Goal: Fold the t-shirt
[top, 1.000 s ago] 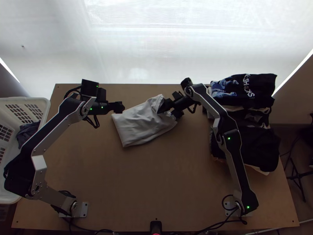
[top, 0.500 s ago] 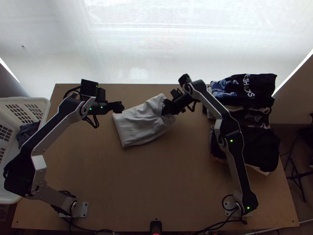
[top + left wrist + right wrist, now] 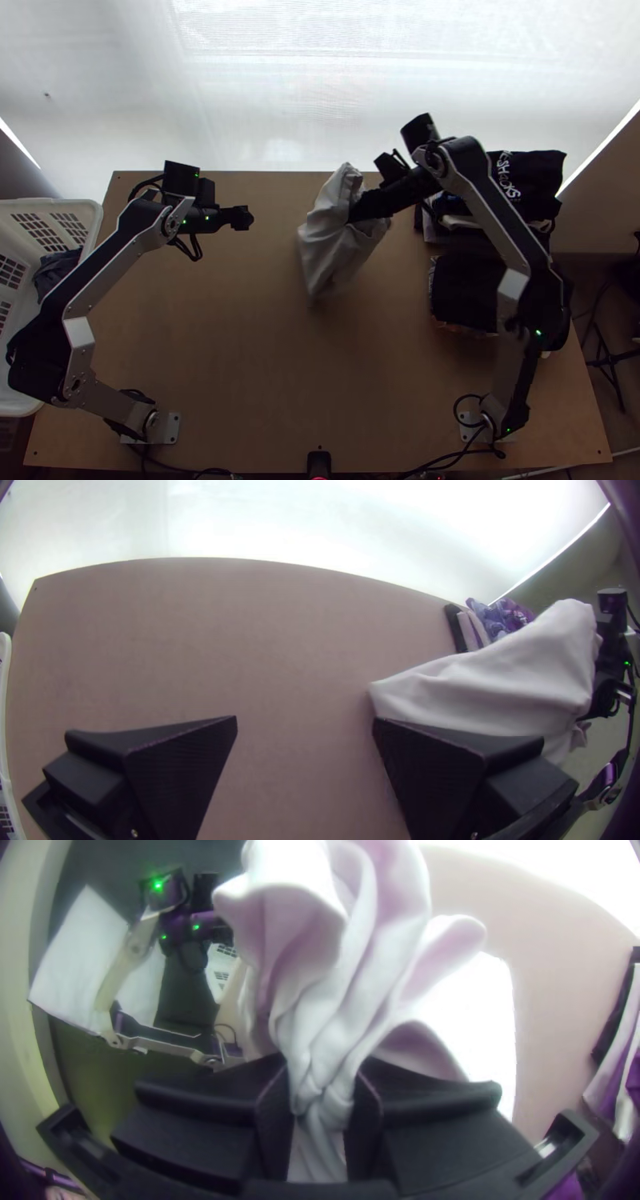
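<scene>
My right gripper (image 3: 356, 210) is over the upper middle of the table in the top view, with the white t-shirt (image 3: 326, 240) hanging bunched from it. In the right wrist view the right gripper (image 3: 323, 1100) is shut on gathered folds of the t-shirt (image 3: 320, 973). Off to the left of the cloth, apart from it, is my left gripper (image 3: 242, 218). The left wrist view shows the left gripper (image 3: 305, 727) open with bare table between its fingers, and the lifted t-shirt (image 3: 507, 680) beyond one finger.
Dark folded clothes (image 3: 472, 288) are stacked at the table's right side, partly under the right arm. A white basket (image 3: 92, 214) holding dark cloth stands off the left edge. Bare wooden table (image 3: 264, 384) lies between the arm bases.
The right gripper has moved right and up the picture with the t-shirt, which was lying flatter beside the left gripper and now hangs bunched. The left arm has kept still.
</scene>
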### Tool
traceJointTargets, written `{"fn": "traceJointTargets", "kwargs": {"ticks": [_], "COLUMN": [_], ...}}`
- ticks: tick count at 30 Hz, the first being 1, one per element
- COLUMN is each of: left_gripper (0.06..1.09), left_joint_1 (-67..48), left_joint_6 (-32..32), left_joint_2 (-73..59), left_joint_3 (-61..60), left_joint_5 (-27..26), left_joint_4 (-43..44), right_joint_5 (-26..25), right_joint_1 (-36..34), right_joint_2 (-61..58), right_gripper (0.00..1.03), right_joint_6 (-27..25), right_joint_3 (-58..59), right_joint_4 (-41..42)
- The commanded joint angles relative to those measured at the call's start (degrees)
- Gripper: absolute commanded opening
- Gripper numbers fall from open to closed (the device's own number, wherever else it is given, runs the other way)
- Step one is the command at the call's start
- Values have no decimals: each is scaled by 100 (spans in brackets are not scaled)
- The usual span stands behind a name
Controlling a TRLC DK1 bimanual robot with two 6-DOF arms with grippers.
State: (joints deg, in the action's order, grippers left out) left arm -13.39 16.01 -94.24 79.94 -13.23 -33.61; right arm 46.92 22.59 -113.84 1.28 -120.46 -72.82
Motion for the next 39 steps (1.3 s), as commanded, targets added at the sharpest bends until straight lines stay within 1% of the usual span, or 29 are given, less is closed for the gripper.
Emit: {"fn": "traceJointTargets", "kwargs": {"ticks": [1, 4, 8, 11, 13, 14, 16, 18, 22, 27, 30, 35, 39], "left_gripper": [104, 104, 104, 104, 104, 104, 104, 104, 104, 104, 104, 104, 104], "left_joint_1": [-147, -252, -358, -393, -410, -419, -445, -489, -551, -604, -612, -604, -586], "left_joint_6": [43, 86, 139, 166, 192, 210, 227, 236, 236, 227, 227, 192, 157], "left_joint_2": [-25, -33, -42, -42, -33, -33, -33, -33, -33, -42, -42, -42, -33], "left_joint_3": [74, 136, 171, 171, 171, 171, 171, 171, 206, 224, 250, 285, 329], "left_joint_5": [-12, -12, -12, -12, -12, -12, -12, -12, -12, -12, -4, -4, -4], "left_joint_4": [12, 12, 12, 12, 12, 12, 12, 12, 12, 12, 12, 12, 3], "right_joint_5": [-7, 2, -7, 2, 11, 28, 142, 301, 353, 485, 573, 643, 670], "right_joint_1": [-211, -519, -1178, -1846, -2312, -2549, -2927, -3261, -3788, -4579, -4852, -4913, -5282], "right_joint_2": [1417, 1874, 2419, 2639, 2727, 2771, 2850, 3043, 3492, 3755, 3764, 3667, 3492], "right_gripper": [3, 3, 3, 3, 3, 3, 3, 3, 3, 3, 3, 3, 3], "right_joint_6": [-31, -31, -110, -532, -901, -989, -1262, -1411, -1701, -2316, -2606, -2782, -3125], "right_joint_3": [735, 972, 1218, 1227, 1236, 1245, 1227, 1306, 1790, 2510, 2783, 2844, 3205], "right_joint_4": [-268, -391, -558, -954, -1288, -1428, -1797, -2035, -2254, -2369, -2378, -2378, -2378]}}
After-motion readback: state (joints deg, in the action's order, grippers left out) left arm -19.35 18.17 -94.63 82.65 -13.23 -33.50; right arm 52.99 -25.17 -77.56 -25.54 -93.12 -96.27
